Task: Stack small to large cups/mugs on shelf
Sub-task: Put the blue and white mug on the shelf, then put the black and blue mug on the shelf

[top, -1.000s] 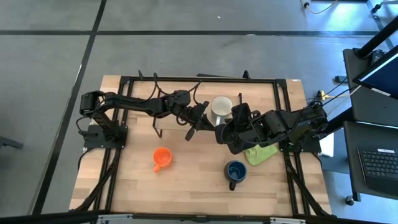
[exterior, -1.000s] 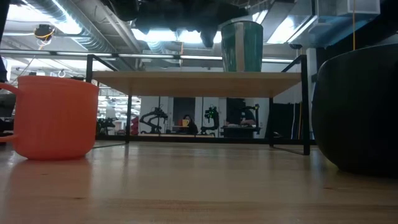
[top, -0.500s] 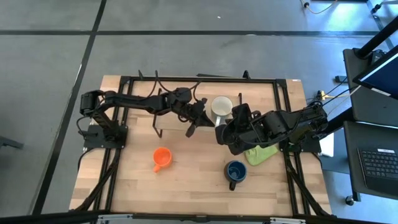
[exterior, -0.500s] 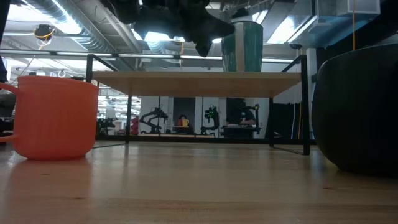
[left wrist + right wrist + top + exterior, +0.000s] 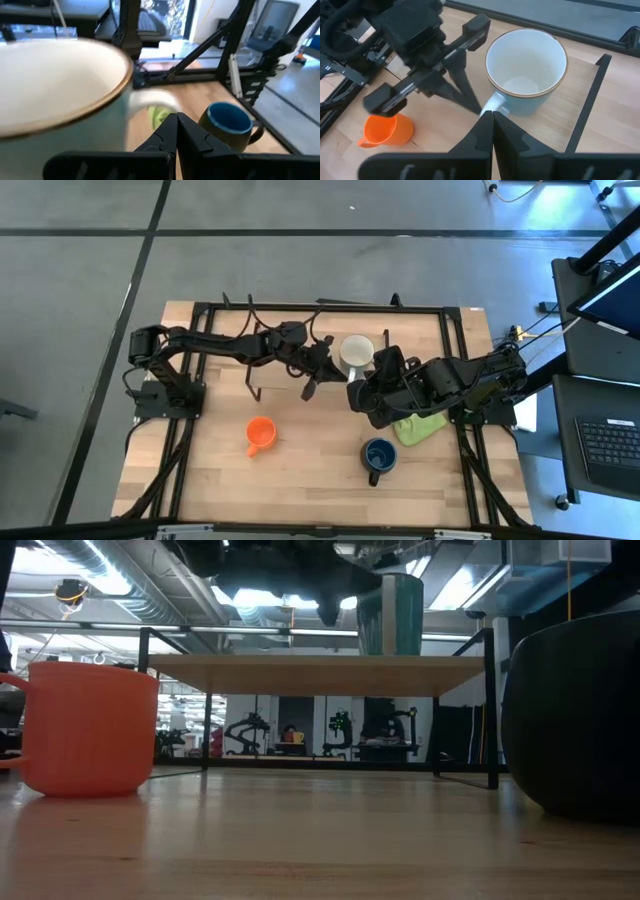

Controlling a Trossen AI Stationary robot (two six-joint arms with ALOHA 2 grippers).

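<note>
The white mug (image 5: 355, 355) stands upright on the shelf (image 5: 320, 674), at its right part; it also shows in the right wrist view (image 5: 527, 70). The orange mug (image 5: 260, 434) and the blue mug (image 5: 378, 455) stand on the tabletop nearer the front. My left gripper (image 5: 308, 385) is shut just above the shelf, with its tips right beside the white mug's handle (image 5: 495, 103). My right gripper (image 5: 355, 395) is shut and empty, hovering above the shelf's front edge just in front of the white mug. My left gripper's shut fingertips (image 5: 479, 109) come slanting down from the table's left to the white mug's handle. I cannot tell whether they touch it. The mug stands upright on the shelf.
A lime-green cloth (image 5: 420, 426) lies on the tabletop at the right, under my right arm. The shelf's black wire legs (image 5: 585, 115) and the table's black frame (image 5: 455, 340) stand around the work area. Bare tabletop lies between the orange and blue mugs.
My left gripper has barely moved beside the white mug. The mugs have stayed where they were.
</note>
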